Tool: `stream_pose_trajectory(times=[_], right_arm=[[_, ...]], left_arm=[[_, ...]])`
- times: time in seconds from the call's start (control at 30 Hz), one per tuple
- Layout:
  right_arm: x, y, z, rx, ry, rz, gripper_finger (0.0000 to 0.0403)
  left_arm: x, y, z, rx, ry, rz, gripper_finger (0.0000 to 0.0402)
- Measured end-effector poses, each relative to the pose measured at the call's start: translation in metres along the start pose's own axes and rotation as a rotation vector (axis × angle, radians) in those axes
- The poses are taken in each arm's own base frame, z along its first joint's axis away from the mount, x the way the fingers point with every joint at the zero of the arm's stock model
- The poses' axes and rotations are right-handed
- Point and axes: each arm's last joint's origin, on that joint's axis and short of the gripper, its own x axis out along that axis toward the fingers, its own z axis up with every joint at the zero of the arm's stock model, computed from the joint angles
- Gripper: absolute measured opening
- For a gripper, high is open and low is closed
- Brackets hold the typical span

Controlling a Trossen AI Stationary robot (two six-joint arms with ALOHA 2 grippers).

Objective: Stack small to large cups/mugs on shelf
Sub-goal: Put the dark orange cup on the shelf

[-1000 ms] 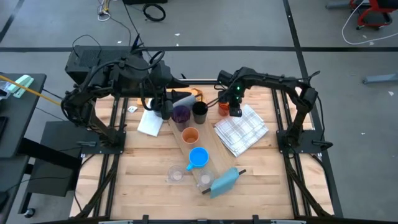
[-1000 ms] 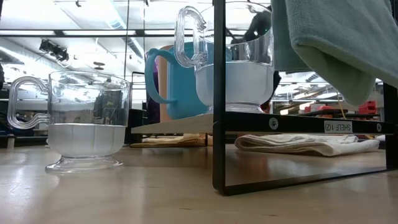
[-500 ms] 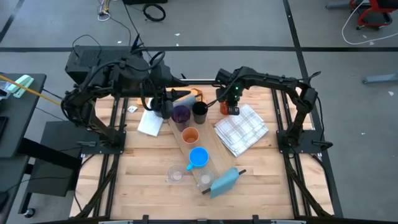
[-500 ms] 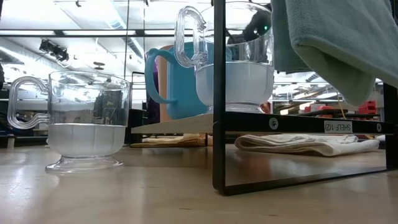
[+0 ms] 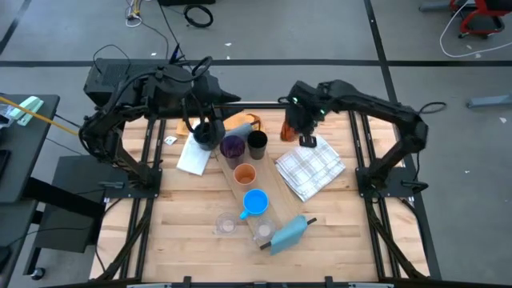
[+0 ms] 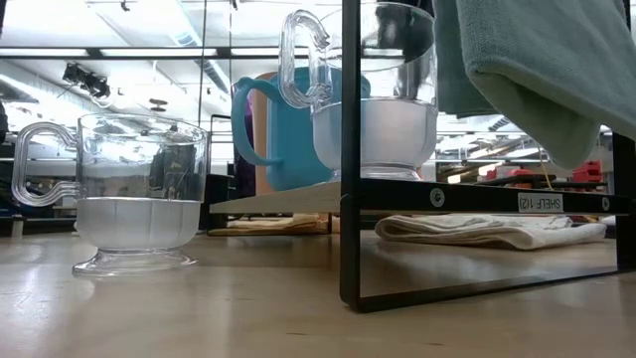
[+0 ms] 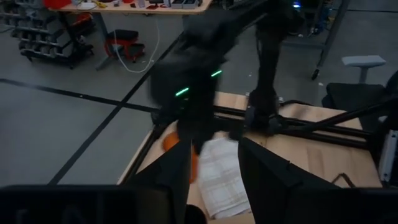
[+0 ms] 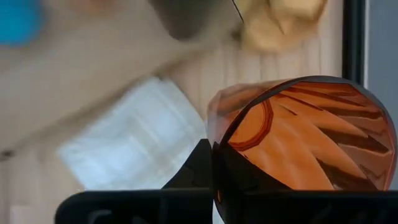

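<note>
1. Nearest the low camera, a clear handled glass cup [image 6: 139, 194] stands on the wooden table [image 5: 192, 232], beside the shelf.
2. The shelf [image 5: 276, 188] is a long pale plank running diagonally across the table; a blue-grey cloth [image 5: 290, 234] lies over its near end.
3. On the plank by that cloth sits a second clear cup [image 6: 373, 99], up on the board in the low view.
4. Farther along the plank stand the bright blue mug [image 5: 255, 202], an orange cup [image 5: 245, 174], the purple tumbler [image 5: 233, 147] and the black cup [image 5: 257, 143], the last two side by side.
5. A white checked cloth [image 5: 310, 168] lies on the table to the right of the shelf; a white paper [image 5: 193, 158] lies to its left.
6. The right gripper [image 5: 308, 138] hangs above the far edge of the checked cloth, its fingers clamped on a ribbed orange cup [image 8: 301, 140], gripping its rim, lifted clear of the table.
7. The left gripper [image 5: 206, 132] is held high over the table's far edge; its fingers [image 7: 177, 171] stand apart, and whether they hold anything I cannot tell.
</note>
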Motion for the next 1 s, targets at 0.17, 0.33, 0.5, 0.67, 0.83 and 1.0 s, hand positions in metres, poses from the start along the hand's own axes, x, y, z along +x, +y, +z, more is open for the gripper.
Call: stream_pose_trajectory(times=[0.17,0.33,0.5,0.67,0.83,1.0], right_arm=[[-0.03,0.072,0.003,-0.103,-0.109,0.037,0.0004],[-0.036,0.126,0.002,-0.24,-0.125,-0.034,0.0004],[-0.016,0.148,0.011,-0.399,-0.067,-0.064,0.0004],[0.001,0.158,0.016,-0.605,-0.009,-0.03,0.0004],[0.009,0.155,0.02,-0.693,0.009,-0.008,0.0004],[0.02,0.139,0.027,-0.665,0.013,-0.007,0.0004]], left_arm=[[0.001,0.004,0.0,0.0,0.0,0.016,0.0136],[0.001,0.006,0.0,-0.002,-0.001,0.021,0.0142],[0.001,0.006,0.002,-0.006,-0.013,0.02,0.0143],[0.001,0.006,0.002,-0.007,-0.014,0.02,0.0136],[0.001,0.006,0.001,-0.001,-0.011,0.02,0.0134],[0.001,0.006,0.001,0.007,-0.008,0.021,0.0139]])
